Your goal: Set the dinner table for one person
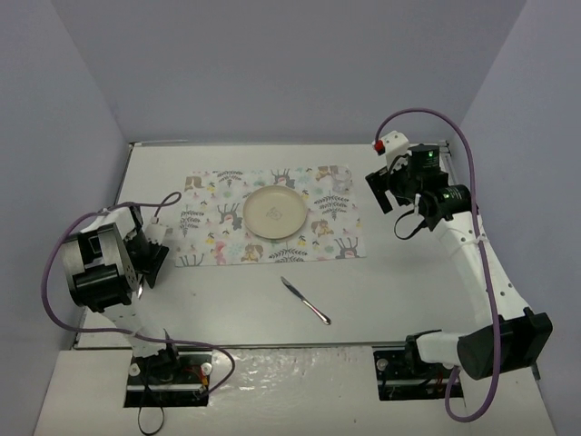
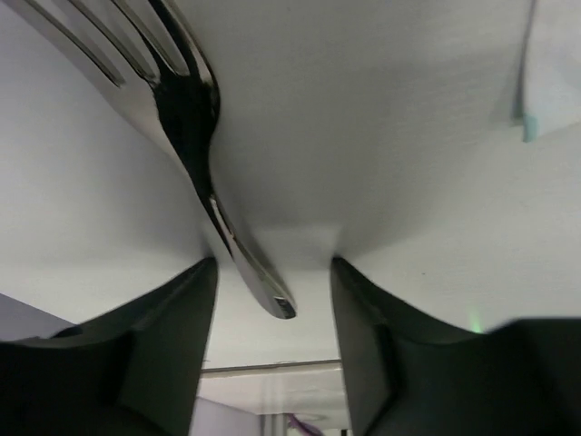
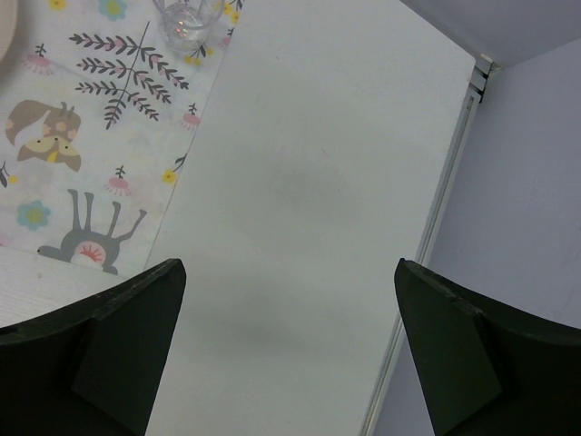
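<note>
The off-white dinner table point(image 1: 399, 282) carries a printed cloth mat point(image 1: 204, 227) with a cream plate point(image 1: 274, 213) in its middle. A steel knife point(image 1: 305, 301) lies on the bare table in front of the mat. A steel fork point(image 2: 186, 109) lies on the table in the left wrist view, tines away. Its handle end sits between the spread fingers of my left gripper point(image 2: 272, 277), untouched. That gripper point(image 1: 152, 262) is low at the table's left edge and hides the fork from above. My right gripper point(image 3: 289, 265) is open and empty above bare table right of the mat; it also shows in the top view point(image 1: 385, 193). A clear glass point(image 3: 186, 23) stands on the mat's corner.
The table's metal right edge point(image 3: 445, 209) runs close beside the right gripper, with the wall just beyond. The mat's corner point(image 2: 536, 100) lies to the right of the left gripper. Purple cables loop around both arms.
</note>
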